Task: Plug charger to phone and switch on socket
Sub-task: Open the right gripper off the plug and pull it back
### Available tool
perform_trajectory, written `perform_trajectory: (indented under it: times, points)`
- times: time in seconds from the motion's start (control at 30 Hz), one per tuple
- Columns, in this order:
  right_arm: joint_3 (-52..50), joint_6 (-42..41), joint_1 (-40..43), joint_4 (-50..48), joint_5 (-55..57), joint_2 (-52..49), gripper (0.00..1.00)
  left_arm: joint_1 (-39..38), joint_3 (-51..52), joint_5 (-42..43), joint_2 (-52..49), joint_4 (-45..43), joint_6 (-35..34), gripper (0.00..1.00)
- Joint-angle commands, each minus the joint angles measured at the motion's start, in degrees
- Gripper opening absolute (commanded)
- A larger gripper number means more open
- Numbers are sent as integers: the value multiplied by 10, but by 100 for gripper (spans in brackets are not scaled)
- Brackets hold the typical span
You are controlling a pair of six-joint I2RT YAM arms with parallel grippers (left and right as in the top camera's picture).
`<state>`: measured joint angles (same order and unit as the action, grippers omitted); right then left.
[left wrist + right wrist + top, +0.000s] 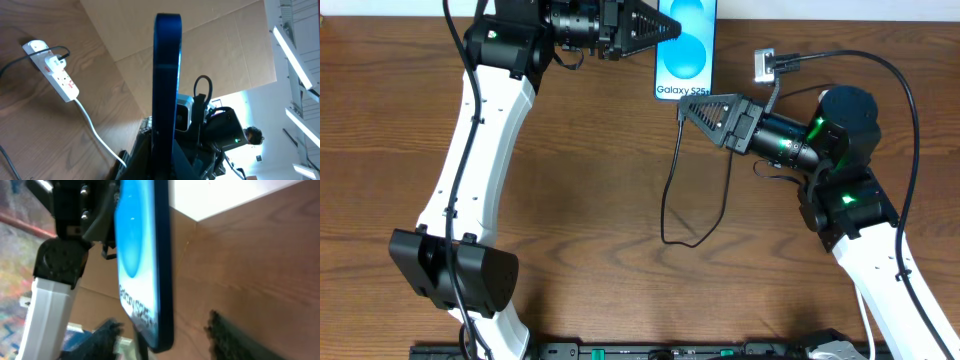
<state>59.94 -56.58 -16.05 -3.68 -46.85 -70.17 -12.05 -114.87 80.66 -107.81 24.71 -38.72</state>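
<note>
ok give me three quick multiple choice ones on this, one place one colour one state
1. Where is the phone? A lying flat; B in the left gripper; C out of view.
2. The marks on the socket are: A red; B green; C yellow.
3. The phone's screen is: A dark; B cracked; C lit.
Answers: B, the left wrist view shows the phone standing edge-on between that gripper's fingers; A, red marks show on the white strip; C, the screen glows blue and white with "Galaxy S25+" readable.
</note>
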Motion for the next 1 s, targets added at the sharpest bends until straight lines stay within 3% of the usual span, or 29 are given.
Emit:
perform_trajectory:
  times: [0.0, 0.1, 0.3, 0.5, 0.57, 0.77, 0.97]
  points:
    - [4, 12, -1, 10, 8, 0, 75, 1, -6, -3, 3, 2, 21, 7]
    - [4, 23, -1, 32, 8, 0, 83, 1, -6, -56, 3, 54, 53, 7]
    - [4, 80, 0, 115, 20, 0, 89, 1, -5, -236, 3, 245, 163, 7]
    - [4, 142, 3, 200, 26, 0, 94, -1, -5, -292, -16, 363, 252, 7]
    - [4, 153, 3, 230, 43, 0, 99, -5, -4, -324, -30, 390, 255, 8]
    - [4, 161, 6, 325, 116, 0, 99, -27, 5, -338, -85, 413, 284, 7]
    - [4, 220, 17, 454, 203, 0, 99, -54, 5, -338, -152, 398, 301, 7]
